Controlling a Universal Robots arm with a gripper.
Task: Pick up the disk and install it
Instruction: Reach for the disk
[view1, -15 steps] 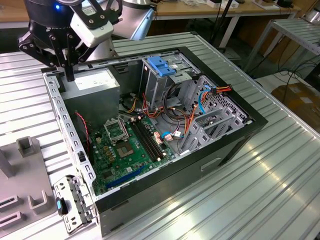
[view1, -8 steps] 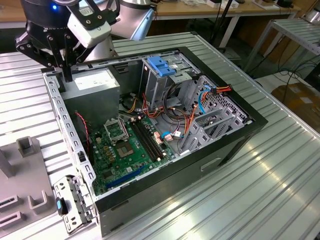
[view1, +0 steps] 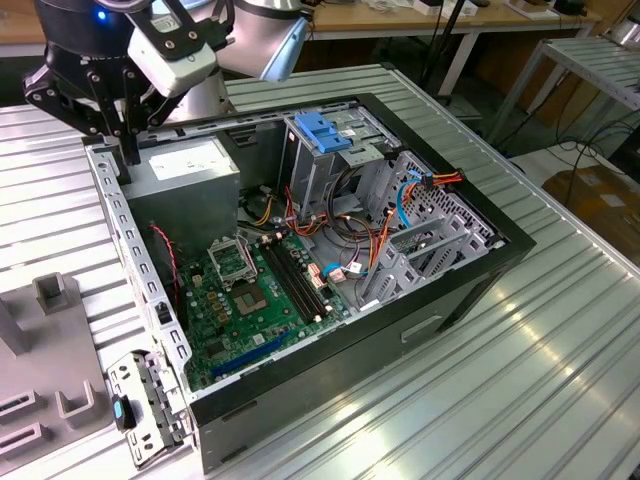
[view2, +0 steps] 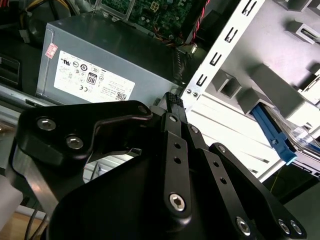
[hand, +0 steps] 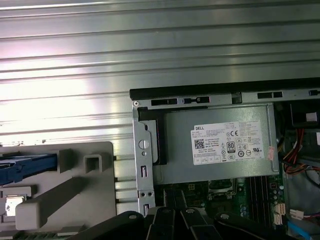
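Ribbed aluminium makes up the desk (view1: 520, 400). On it lies the open black case (view1: 330, 395), with the grey supply (view1: 185, 170) filling the corner nearest the arm. A grey fixture (view1: 60, 400) sits beside the case, on the exterior view's left. The disk (view2: 272, 131) lies in that fixture, outside the case. In the second wrist view we see one bright blue rail of its carrier with a pale gleam next to it. The tool (view1: 122, 145) hangs over the case's rim by the supply, apart from the disk.

We judge the disk to be stiff, dense for its bulk, and easily hurt by a knock. Its metal face would be slick and the label side is best left alone. The plastic rails should give a surer hold, taken across the two long sides. We would avoid the end tabs, which look likely to flex.

Most of the disk runs past the picture's edge in both wrist views, so we cannot make out its full outline or how it is seated. The tool's own black links do not block our sight of its tip in the exterior view, so we can tell that it is narrow.
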